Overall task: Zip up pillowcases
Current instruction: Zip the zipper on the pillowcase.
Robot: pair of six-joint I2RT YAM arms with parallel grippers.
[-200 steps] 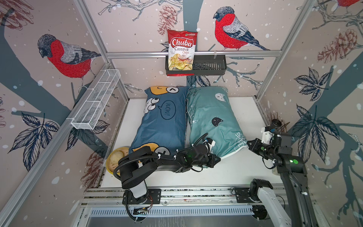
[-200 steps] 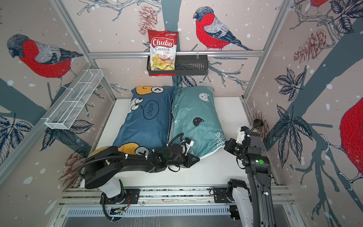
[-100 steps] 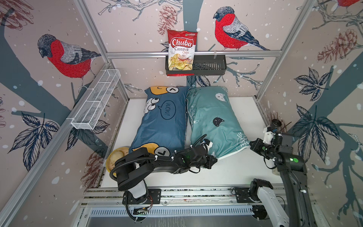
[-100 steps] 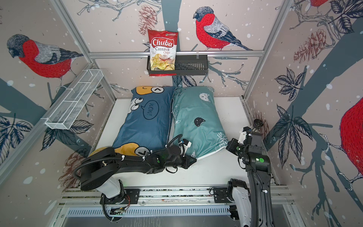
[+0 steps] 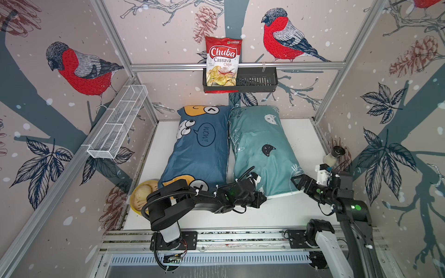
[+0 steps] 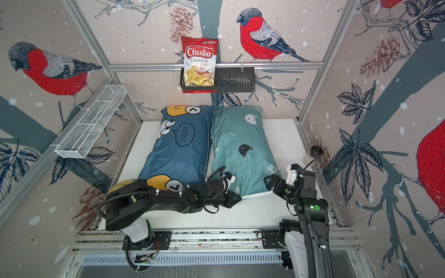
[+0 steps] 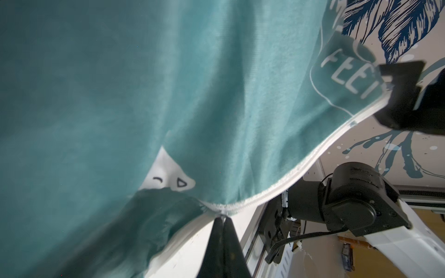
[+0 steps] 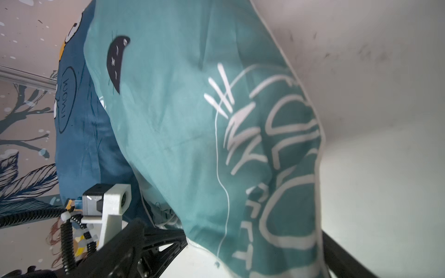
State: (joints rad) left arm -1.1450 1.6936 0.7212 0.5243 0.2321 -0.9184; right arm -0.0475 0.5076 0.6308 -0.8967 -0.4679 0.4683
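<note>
Two pillowcases lie side by side on the white table (image 5: pixel 301 134): a dark blue one (image 5: pixel 199 154) (image 6: pixel 180 154) with cartoon faces and a teal one (image 5: pixel 260 144) (image 6: pixel 238 144) with cat faces. My left gripper (image 5: pixel 261 198) (image 7: pixel 222 217) is at the teal case's near edge, shut on the pull of its white zipper (image 7: pixel 313 156). My right gripper (image 5: pixel 297 183) (image 8: pixel 231 228) is open, its jaws wide on either side of the teal case's near right corner. The dark blue case (image 8: pixel 79 134) shows behind the teal one in the right wrist view.
A black basket (image 5: pixel 255 81) on the back wall holds a chips bag (image 5: pixel 222 62). A white wire shelf (image 5: pixel 118 122) hangs on the left wall. A yellow bowl (image 5: pixel 140 196) sits by the left arm's base. A small jar with a black lid stands at the table's right edge.
My right gripper has opened and let go of the teal case's corner. The left gripper stays shut at the zipper and has barely moved.
</note>
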